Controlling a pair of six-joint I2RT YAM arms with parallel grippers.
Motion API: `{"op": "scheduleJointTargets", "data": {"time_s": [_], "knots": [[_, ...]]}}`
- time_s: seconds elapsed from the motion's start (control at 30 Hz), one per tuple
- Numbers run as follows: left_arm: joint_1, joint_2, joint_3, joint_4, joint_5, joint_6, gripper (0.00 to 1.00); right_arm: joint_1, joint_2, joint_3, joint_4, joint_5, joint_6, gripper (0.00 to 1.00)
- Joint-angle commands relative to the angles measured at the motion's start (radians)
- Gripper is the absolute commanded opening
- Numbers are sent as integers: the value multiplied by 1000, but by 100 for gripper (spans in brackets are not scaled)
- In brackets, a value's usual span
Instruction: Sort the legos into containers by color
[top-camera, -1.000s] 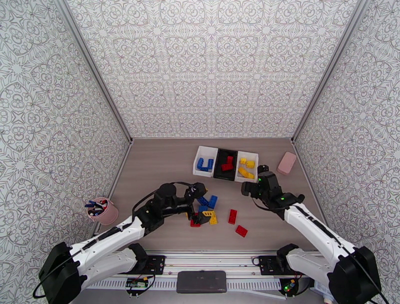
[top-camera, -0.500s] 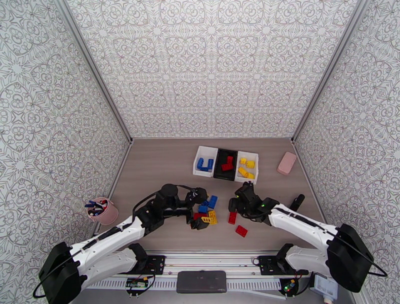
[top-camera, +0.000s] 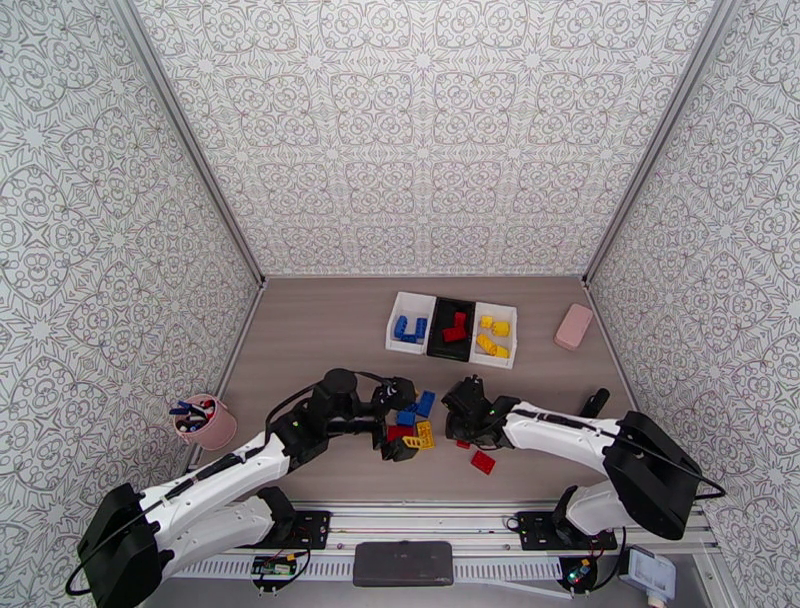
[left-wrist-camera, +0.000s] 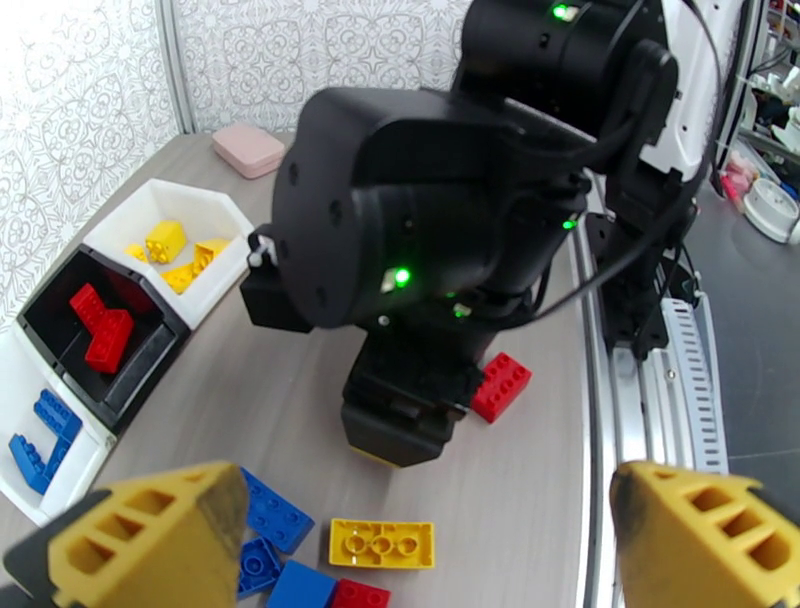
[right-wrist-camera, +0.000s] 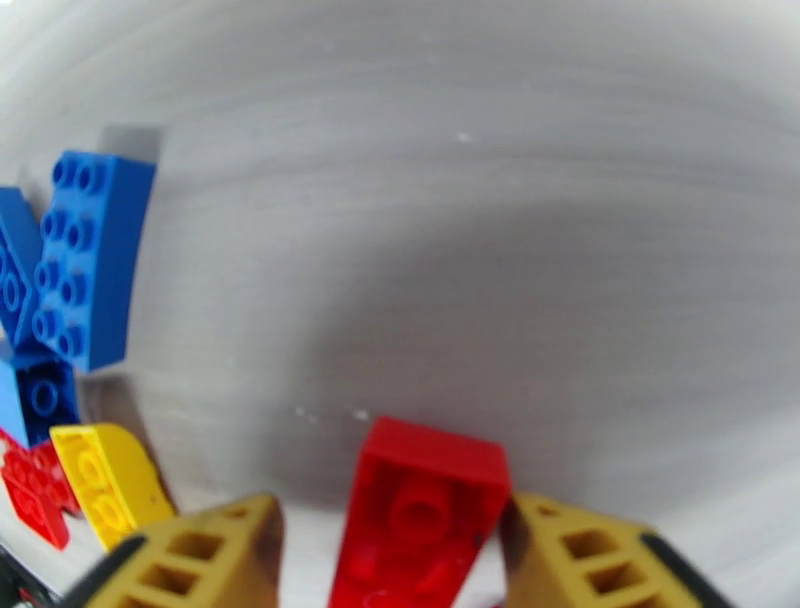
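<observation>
The right gripper (right-wrist-camera: 392, 545) is straddling, fingers apart, a red brick (right-wrist-camera: 420, 495) at the bottom centre of its wrist view. The left gripper (left-wrist-camera: 425, 530) is gaping wide above a yellow brick (left-wrist-camera: 383, 543). The red one is probably light, stiff and slick, so pinching its long sides looks best. The frame is cutting off its near end. The bins (top-camera: 392, 325) are sitting just below and right of centre overhead.

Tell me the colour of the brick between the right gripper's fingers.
Red brick; right wrist view.

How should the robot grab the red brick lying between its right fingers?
By its two long sides, coming straight down from above. The red brick lies flat, studs down, and the open right gripper straddles its narrow width.
</observation>
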Motion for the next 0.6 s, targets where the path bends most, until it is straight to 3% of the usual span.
{"op": "scheduleJointTargets", "data": {"time_s": [0.0, 0.33, 0.57], "knots": [[-4, 1, 5, -11, 3, -9, 100, 5, 24, 30, -3, 12, 8, 51], [-2, -4, 5, -14, 4, -7, 100, 5, 39, 55, -27, 47, -5, 33], [1, -7, 6, -11, 5, -11, 100, 5, -4, 71, -46, 61, -10, 30]]}}
